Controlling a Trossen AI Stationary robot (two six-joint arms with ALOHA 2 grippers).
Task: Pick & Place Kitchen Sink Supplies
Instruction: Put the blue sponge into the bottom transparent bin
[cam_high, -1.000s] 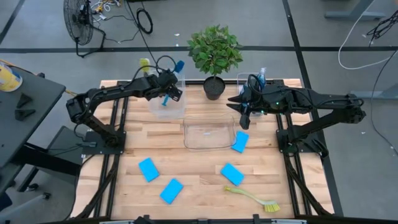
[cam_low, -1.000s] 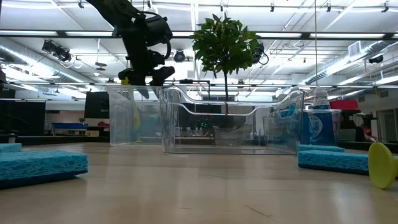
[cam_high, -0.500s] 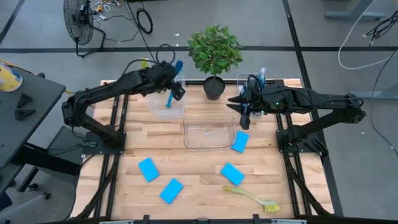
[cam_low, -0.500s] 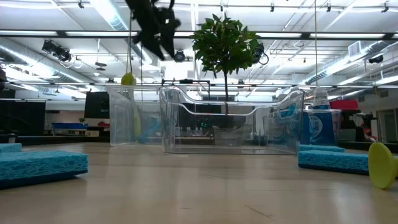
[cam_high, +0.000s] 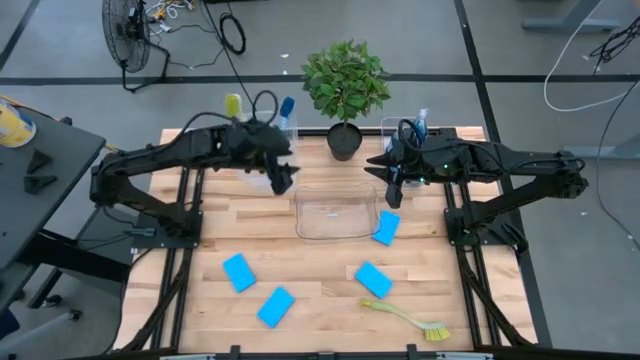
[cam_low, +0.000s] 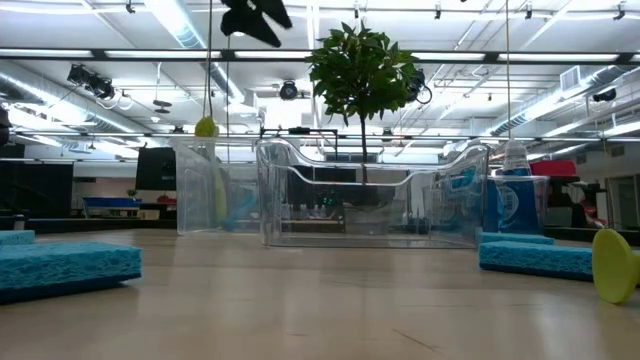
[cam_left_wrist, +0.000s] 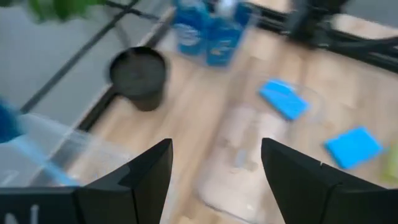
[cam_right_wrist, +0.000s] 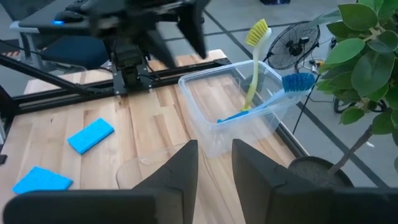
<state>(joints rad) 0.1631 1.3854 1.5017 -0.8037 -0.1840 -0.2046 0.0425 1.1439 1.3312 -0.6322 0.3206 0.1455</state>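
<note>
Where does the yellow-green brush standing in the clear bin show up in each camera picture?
High view: yellow-green brush head at the table's far left.
Low view: its head sits left of centre.
Left wrist view: not in it.
Right wrist view: upright in the bin.
Shared landmark: potted plant.

Two brushes (cam_high: 258, 108) stood in the back-left bin (cam_high: 268, 160), left of the plant (cam_high: 345, 88). Sponges (cam_high: 239, 271) lay in front of the middle bin (cam_high: 336, 212), with a third brush (cam_high: 408, 319) at front right.
</note>
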